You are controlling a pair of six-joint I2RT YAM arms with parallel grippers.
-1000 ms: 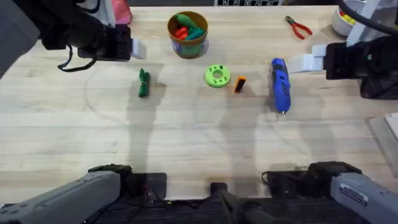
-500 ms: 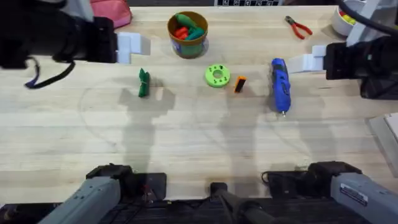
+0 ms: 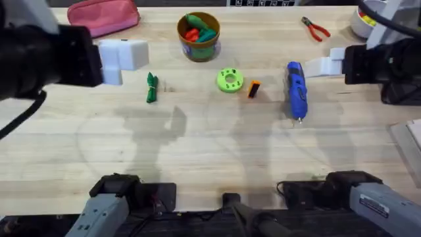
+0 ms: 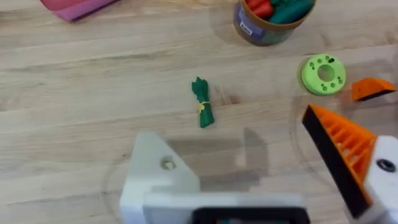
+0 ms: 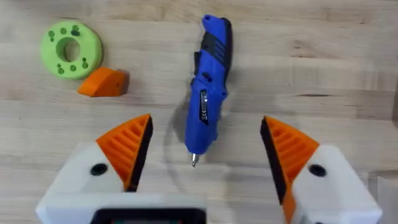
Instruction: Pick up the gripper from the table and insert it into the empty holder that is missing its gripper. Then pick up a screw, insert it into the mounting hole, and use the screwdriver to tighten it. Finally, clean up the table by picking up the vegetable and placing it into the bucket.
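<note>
Beside green disc [image 3: 229, 80]: orange gripper [image 3: 254, 89] loose on worktop [image 3: 210, 151] | left pincer [image 4: 249, 168] wide open, empty, one holder [image 4: 158, 177] bare | right pincer [image 5: 205, 155] wide open, empty | risk: small wedge skidding or tipping under off-centre pinch.

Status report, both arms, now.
Left gripper open, one holder bare. Right gripper open above screwdriver. Orange gripper on table beside green disc, unobstructed.

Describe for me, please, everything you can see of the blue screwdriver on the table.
The screwdriver is a thick, bright blue, pen-shaped tool, apparently plastic, with black grip patches and a thin metal bit at one end. It lies flat on the wooden table, lengthwise, bit pointing towards the arms' bases. Nothing touches it. The orange gripper tip and green disc lie apart on its left. The right gripper hangs open above it, fingers either side of the bit end.
</note>
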